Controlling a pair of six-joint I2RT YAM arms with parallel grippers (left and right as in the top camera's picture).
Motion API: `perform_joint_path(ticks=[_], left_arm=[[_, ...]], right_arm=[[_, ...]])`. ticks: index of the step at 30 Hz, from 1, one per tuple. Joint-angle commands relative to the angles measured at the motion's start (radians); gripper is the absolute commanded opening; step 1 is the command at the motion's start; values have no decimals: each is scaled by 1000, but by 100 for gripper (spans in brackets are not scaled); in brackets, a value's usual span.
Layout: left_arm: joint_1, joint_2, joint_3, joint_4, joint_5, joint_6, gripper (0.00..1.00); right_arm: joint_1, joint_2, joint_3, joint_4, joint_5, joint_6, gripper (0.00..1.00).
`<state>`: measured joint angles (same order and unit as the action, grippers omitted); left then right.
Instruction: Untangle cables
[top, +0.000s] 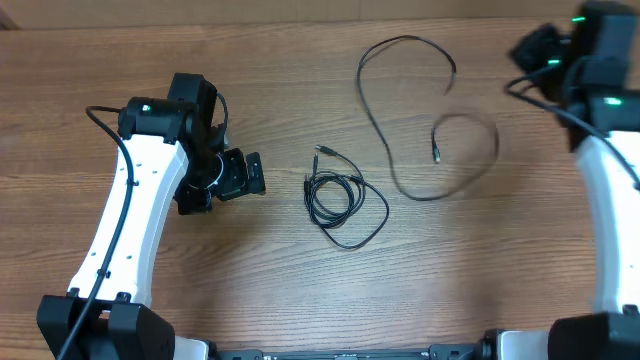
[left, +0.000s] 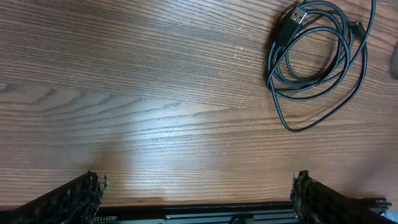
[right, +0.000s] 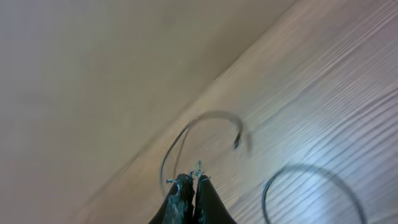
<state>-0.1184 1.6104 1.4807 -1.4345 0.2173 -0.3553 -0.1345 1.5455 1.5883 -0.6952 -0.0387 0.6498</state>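
Altogether two — coiled cable (top: 311, 197), sprawled cable (top: 384, 142), right pincer (right: 191, 186) seemingly closed.

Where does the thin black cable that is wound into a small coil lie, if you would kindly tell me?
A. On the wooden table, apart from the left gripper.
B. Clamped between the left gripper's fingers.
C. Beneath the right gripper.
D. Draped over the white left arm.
A: in the overhead view the coiled black cable lies flat on the wooden table, apart from the left gripper, whose fingers stand open and empty in the left wrist view.
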Motion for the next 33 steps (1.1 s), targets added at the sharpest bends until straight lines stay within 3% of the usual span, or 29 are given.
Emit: perform_joint_path(ticks=[1,5,9,15,18,21,30,33], left_arm=[[-10,0,-1,2,9,26,100],[-10,0,-1,3,9,26,99],[-10,0,-1,4,9,26,100],[-10,0,-1,3,13,26,99],[-10,0,-1,3,13,26,100],[-10,0,-1,3,13,26,99],[-10,0,-1,3,13,26,100],[-10,0,-1,3,13,26,100]], right_arm=[[-103,-58,81,-45,37,-30,4],[-155,-51,85,-128,11,-31,4],[-140,-31,82,-264,-10,-31,30],[-71,10,39,-453,-71,-31,44],[-24,38,2,-519,-68,-30,56],[16,58,-64,-521,-68,-30,76],[99,109,-312,-405,-77,61,76],[126,110,-391,-333,-117,68,71]])
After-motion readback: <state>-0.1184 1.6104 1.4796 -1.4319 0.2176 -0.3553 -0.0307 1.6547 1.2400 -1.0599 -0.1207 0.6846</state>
